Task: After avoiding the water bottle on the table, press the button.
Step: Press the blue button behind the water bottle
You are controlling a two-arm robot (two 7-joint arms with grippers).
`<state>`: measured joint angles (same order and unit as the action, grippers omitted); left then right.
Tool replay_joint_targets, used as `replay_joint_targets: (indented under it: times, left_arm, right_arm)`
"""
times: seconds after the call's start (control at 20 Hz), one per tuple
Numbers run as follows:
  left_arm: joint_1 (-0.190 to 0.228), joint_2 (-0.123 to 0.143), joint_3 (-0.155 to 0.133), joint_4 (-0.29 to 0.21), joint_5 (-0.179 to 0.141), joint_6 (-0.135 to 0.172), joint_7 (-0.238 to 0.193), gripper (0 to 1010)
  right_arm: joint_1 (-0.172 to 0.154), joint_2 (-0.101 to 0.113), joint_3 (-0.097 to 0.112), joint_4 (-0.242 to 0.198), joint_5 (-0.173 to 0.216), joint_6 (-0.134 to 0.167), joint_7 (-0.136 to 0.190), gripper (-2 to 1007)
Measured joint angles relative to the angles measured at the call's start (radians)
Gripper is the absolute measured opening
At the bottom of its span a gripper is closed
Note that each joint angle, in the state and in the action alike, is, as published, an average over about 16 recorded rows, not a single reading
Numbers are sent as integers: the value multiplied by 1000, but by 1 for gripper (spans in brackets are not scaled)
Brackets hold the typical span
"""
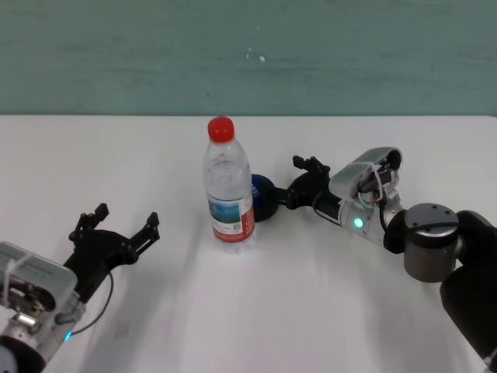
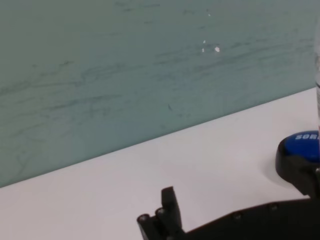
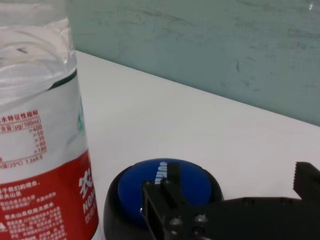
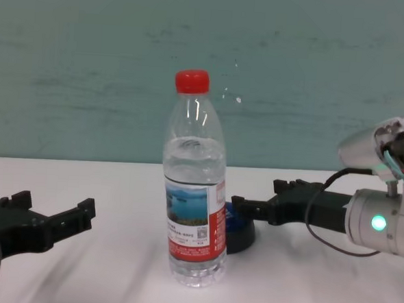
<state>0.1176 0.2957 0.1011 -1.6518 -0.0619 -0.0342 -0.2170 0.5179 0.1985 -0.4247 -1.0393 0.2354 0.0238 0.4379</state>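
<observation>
Observing from my remote station, I record:
Bench (image 1: 326,311): white, wide, carrying every item below.
Bottle (image 1: 229,186): upright near the middle of the bench, red cap on, label facing the chest camera.
Button (image 1: 262,198): blue dome on black base, on the bench just behind the bottle toward the robot's right, partly hidden by it in the head and chest views; I cannot tell whether they touch.
Right claw (image 1: 299,180): reaching in from the right, fingers spread and released, one finger (image 3: 165,192) lying over the near edge of the blue dome in the right wrist view; I cannot confirm contact.
Left claw (image 1: 116,225): low at the near left of the bench, well apart from the bottle, fingers spread, gripping nothing.
</observation>
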Motion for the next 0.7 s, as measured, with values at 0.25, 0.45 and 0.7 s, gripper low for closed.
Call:
replay_joint_targets:
  times: [0.25, 0.45, 0.7]
  left_arm:
    - [0, 0, 0, 0, 0, 0, 0, 1000]
    - [0, 0, 0, 0, 0, 0, 0, 1000]
    - [0, 0, 0, 0, 0, 0, 0, 1000]
  right_arm:
    - [6, -3, 1, 10, 0, -5, 2, 1004]
    - [12, -5, 2, 19, 0, -8, 4, 1004]
    - [22, -12, 2, 38, 2, -14, 9, 1004]
